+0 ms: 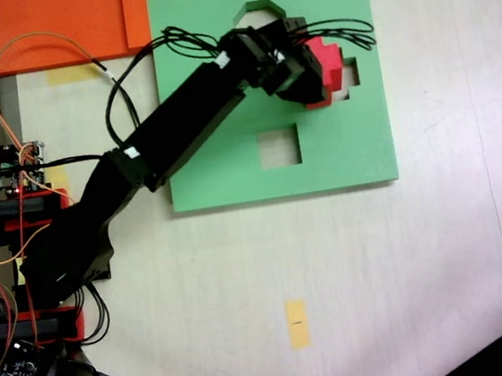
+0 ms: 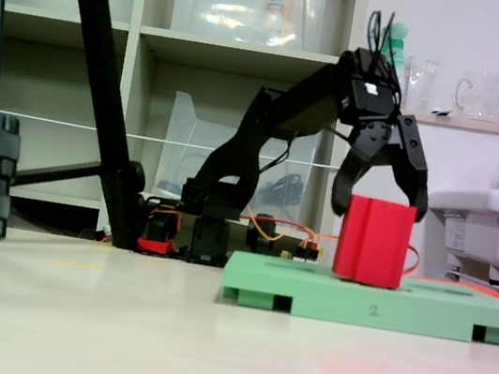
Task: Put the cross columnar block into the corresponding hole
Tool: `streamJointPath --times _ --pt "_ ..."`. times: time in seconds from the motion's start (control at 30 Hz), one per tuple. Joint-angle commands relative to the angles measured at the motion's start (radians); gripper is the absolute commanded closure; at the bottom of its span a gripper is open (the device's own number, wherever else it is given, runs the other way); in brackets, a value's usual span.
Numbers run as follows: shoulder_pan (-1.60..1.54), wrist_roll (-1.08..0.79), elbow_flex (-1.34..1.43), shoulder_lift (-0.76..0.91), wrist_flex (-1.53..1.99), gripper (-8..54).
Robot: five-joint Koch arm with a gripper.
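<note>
The cross columnar block (image 2: 374, 242) is bright red and stands upright on the green foam board (image 2: 299, 292). In a fixed view from above, the block (image 1: 328, 67) covers most of the corresponding hole (image 1: 350, 72), whose right arm still shows as a pale notch. I cannot tell how deep the block sits in it. My gripper (image 2: 379, 210) is mostly closed, its black fingers on either side of the block's top corners. From above, the gripper (image 1: 308, 72) hangs over the block's left part.
The green board (image 1: 349, 155) also has an octagonal cutout (image 1: 259, 9) and a square cutout (image 1: 279, 147). Orange foam sheets (image 1: 60, 28) lie at the top left. The arm's base and wires (image 1: 23, 229) sit on the left; a yellow tape mark (image 1: 297, 323) lies below. A tripod leg (image 2: 102, 97) stands on the left.
</note>
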Motion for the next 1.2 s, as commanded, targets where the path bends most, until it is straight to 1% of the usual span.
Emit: streamJointPath --times 0.0,0.53,0.8,1.17 --pt "0.011 -0.009 0.003 0.005 -0.034 16.5" --pt "0.003 -0.025 -0.057 0.018 -0.075 16.4" --pt "0.008 -0.106 -0.058 0.002 -0.144 16.4" --pt "-0.006 -0.155 -0.058 -0.012 -0.206 16.5"
